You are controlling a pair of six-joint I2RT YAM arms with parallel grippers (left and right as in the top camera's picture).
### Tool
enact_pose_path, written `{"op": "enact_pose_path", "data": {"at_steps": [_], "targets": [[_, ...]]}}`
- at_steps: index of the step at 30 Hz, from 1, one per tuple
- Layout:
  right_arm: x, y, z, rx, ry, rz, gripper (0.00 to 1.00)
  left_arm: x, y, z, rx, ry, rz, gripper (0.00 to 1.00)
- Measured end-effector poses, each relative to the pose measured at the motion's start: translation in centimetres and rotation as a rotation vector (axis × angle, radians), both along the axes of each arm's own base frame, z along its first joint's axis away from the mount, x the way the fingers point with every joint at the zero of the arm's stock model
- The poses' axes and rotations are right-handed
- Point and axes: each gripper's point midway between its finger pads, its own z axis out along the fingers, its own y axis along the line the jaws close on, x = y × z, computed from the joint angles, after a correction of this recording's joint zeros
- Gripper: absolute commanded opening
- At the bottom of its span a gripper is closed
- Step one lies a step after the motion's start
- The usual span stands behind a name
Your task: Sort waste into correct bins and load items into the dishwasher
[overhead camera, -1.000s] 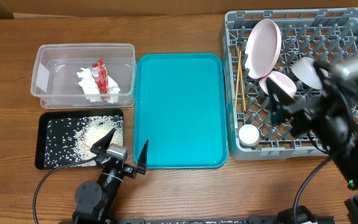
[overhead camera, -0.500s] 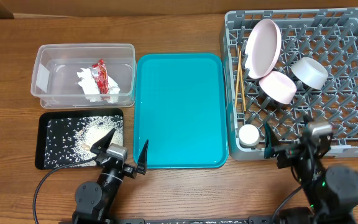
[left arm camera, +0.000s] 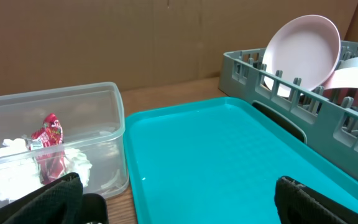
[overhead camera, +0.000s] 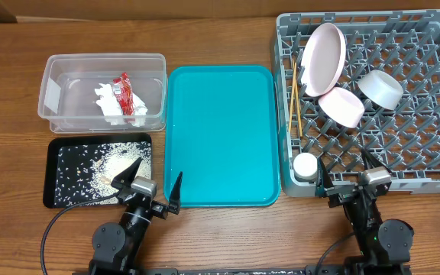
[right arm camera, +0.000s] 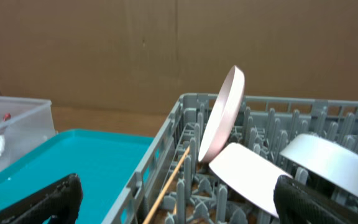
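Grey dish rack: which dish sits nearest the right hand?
The small round white cup, at the rack's near corner beside the right hand; the other dishes sit farther back.

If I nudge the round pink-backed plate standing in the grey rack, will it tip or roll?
Probably tips: the round pink-backed plate leans tilted between pegs. Rolling seems unlikely; the grey lattice rack traps its rim. Looks rigid, possibly slippery.
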Motion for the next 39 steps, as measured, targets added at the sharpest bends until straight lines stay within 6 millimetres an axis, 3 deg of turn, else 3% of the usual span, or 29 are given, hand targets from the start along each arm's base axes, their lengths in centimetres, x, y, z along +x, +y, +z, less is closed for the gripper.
{"op": "enact_pose_path", "data": {"at_steps": [3, 9, 39], "targets": [[0.2, 0.0, -1.2, -0.001, 0.019, 0.002, 1.0, 0.0, 0.0, 0.0, 0.0, 0.0, 0.0, 1.0], [0.2, 0.0, -1.6, -0.002, 0.033, 0.002, 1.0, 0.0, 0.0, 0.0, 0.0, 0.0, 0.0, 1.0], [0.2, 0.0, -1.6, -0.003, 0.035, 0.002, 1.0, 0.0, 0.0, 0.0, 0.0, 0.0, 0.0, 1.0]]}}
